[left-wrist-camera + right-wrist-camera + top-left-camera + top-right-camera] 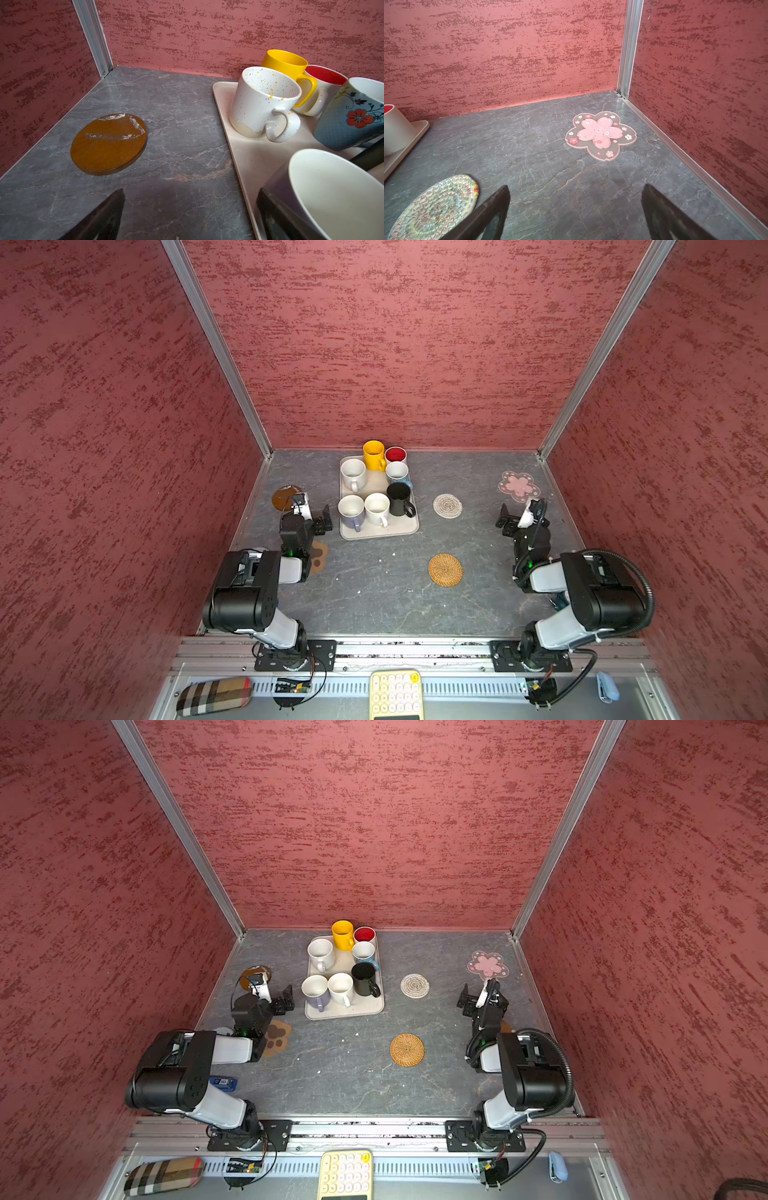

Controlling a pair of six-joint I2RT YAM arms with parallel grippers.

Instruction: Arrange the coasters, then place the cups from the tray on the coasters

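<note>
– While both arms sit low, the nearest thing is a round rattan coaster (445,569), coiled weave, flat on the grey marbled table (374,597), right of middle.
– And a brown paw-shaped coaster (277,1038), half hidden under the left arm. The left gripper (323,521) has its jaws wide apart, holding nothing, just beside the tray (401,530).
– The right gripper (503,520) is spread wide and empty too, well off to the right.
– That cream plastic tray, rounded corners, runs its long side away from the arms. At its front stand a pale mug (351,508), a white mug (377,507) and a glossy black mug (399,498), all upright, handles toward the near side, the black one's angled out to the right.
– Right of the tray there's a whitish woven coaster (447,505). Left, by the wall, an amber disc (108,143), scuffed white.
– Farther back, a pink flower coaster (601,135) lies near the right corner. On the tray sit a speckled mug (261,101) and a blue flowered mug (397,472), then a yellow mug (373,454) and a red-lined mug (395,455) at its far end.
</note>
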